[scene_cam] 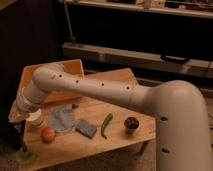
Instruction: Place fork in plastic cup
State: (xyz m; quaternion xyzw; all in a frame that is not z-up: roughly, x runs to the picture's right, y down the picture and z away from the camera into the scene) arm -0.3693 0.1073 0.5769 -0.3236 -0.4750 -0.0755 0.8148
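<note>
Fork [22,142] is seen as a thin dark stem hanging below the claw [19,131] at the near left corner of the tabletop [120,142]; its lower end meets a pale green cup [25,156] standing there, though whether the tip is inside the cup cannot be told. The claw is recorded as drawn together, and appears clamped on the upper part of the fork. The white arm [90,87] is extended from the large body at the right, across the tabletop, to that corner.

On the tabletop, from left to right, the following are noted: a white cup [35,119] just beside the wrist, an orange round fruit [48,134], a crumpled clear bag [62,117], a blue sponge [86,129], a curved green pepper [106,125] and a small dark bowl [131,123]. An orange tray [67,67] is propped at the far left edge.
</note>
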